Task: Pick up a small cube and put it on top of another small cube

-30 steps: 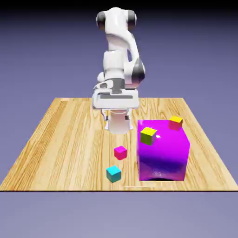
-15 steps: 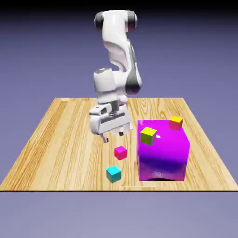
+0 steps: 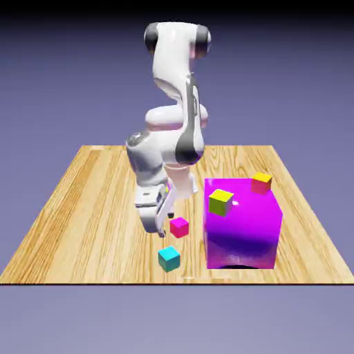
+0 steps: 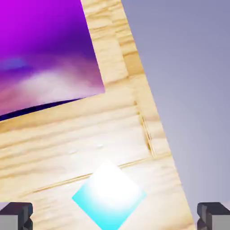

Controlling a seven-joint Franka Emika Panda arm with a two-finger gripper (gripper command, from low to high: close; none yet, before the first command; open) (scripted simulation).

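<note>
Here no bin or box shows; the nearest thing to a carrier is the big magenta block (image 3: 242,225), which stands on the wooden counter (image 3: 90,207) toward the exterior view's right and bears two small cubes on its top: the yellow-topped cube with red-orange sides (image 3: 261,182) at its far right corner, and a yellow-green-topped cube (image 3: 220,202) near its front left corner; the two sit well apart. The small cyan cube (image 3: 169,258) lies on the counter near the front edge, just left of the block's lower corner; a small magenta-pink cube (image 3: 179,227) lies a little behind it, close to the block's left face.

In the hand view the magenta block (image 4: 45,54) is cut off by the top and left edges, and the cyan cube (image 4: 109,195) is washed out by glare on its top face and clipped at the bottom edge; the two tips are cut off at the lower corners. In the exterior view the fingers are hard to make out against the white arm.

The arm bends low over the counter, the hand (image 3: 157,220) tilted downward beside the pink cube, above and behind the cyan one; its jaws stand wide apart and hold nothing, the cyan cube showing between the two tips without touching either.
</note>
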